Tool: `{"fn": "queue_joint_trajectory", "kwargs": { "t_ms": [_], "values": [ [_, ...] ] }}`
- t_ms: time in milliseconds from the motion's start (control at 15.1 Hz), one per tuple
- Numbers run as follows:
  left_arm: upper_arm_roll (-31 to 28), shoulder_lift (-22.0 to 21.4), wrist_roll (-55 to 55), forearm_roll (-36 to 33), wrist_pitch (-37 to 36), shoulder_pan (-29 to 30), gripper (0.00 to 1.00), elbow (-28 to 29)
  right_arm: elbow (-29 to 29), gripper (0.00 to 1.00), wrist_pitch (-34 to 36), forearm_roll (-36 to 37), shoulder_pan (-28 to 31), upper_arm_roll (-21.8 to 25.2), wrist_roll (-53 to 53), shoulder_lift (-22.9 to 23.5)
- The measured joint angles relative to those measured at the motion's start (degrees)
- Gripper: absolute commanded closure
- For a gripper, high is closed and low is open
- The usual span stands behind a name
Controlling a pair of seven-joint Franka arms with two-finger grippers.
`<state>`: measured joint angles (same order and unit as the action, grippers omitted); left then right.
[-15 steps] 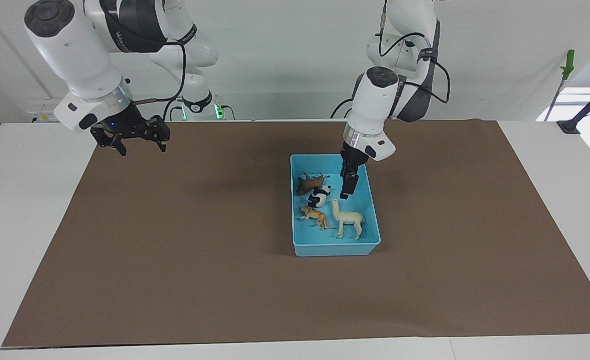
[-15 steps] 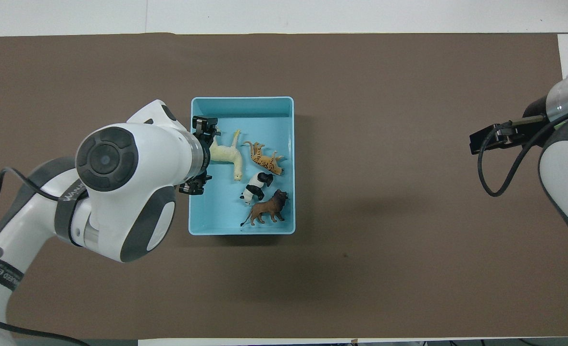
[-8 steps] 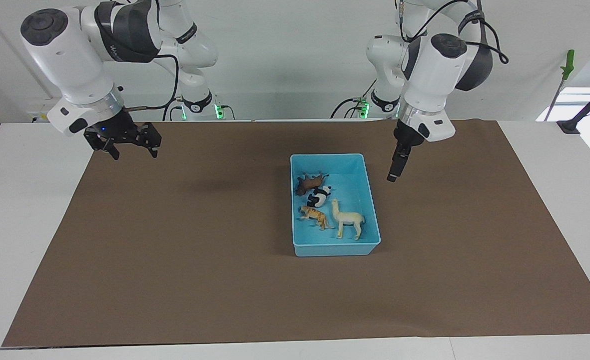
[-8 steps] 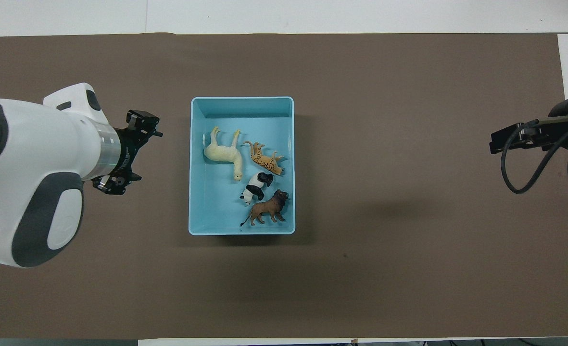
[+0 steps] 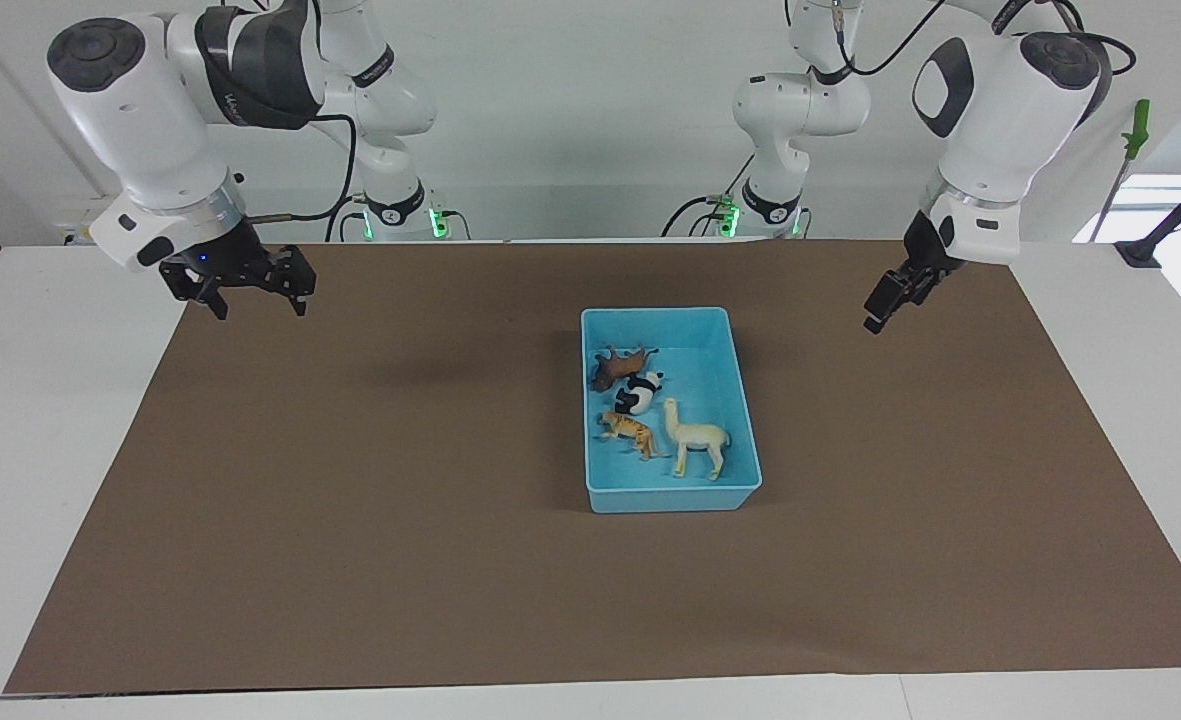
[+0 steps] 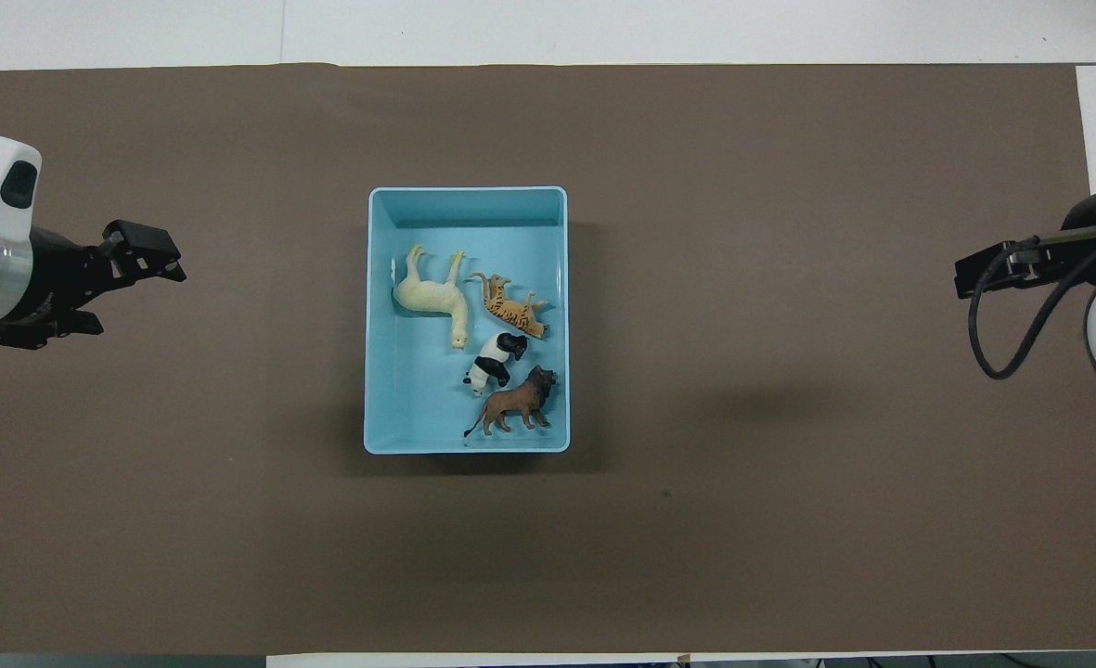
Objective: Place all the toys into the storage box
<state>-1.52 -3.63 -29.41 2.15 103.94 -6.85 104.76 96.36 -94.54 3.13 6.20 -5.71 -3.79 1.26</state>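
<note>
The light blue storage box stands on the brown mat and also shows in the overhead view. All the toys are inside it: the cream llama, the orange tiger, the panda and the dark brown animal. My left gripper is open and empty, raised over the mat toward the left arm's end. My right gripper is open and empty, raised over the mat's edge at the right arm's end.
The brown mat covers most of the white table. A green-handled tool and a black stand are off the mat at the left arm's end.
My left gripper has risen from above the edge of the storage box and swung away toward the left arm's end of the table. My right gripper has drawn back slightly. The toys have not moved.
</note>
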Motion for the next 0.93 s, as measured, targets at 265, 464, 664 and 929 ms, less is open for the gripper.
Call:
{"fn": "queue_joint_trajectory", "kwargs": {
  "t_ms": [265, 464, 664, 929],
  "values": [
    [0.0, 3.0, 11.6, 0.0, -6.6, 2.7, 0.0, -6.2, 0.0, 0.0, 0.0, 0.0, 0.0, -0.1, 0.0, 0.0],
    [0.7, 4.3, 16.6, 0.0, -9.9, 4.1, 0.0, -8.2, 0.0, 0.0, 0.0, 0.0, -0.1, -0.1, 0.0, 0.0],
    [1.6, 4.4, 22.2, 0.0, -11.5, 4.9, 0.0, -8.3, 0.0, 0.0, 0.0, 0.0, -0.1, -0.2, 0.0, 0.0],
    [1.7, 5.6, 23.3, 0.1, -13.1, 4.9, 0.0, -9.0, 0.0, 0.0, 0.0, 0.0, -0.1, -0.2, 0.0, 0.0]
  ]
}}
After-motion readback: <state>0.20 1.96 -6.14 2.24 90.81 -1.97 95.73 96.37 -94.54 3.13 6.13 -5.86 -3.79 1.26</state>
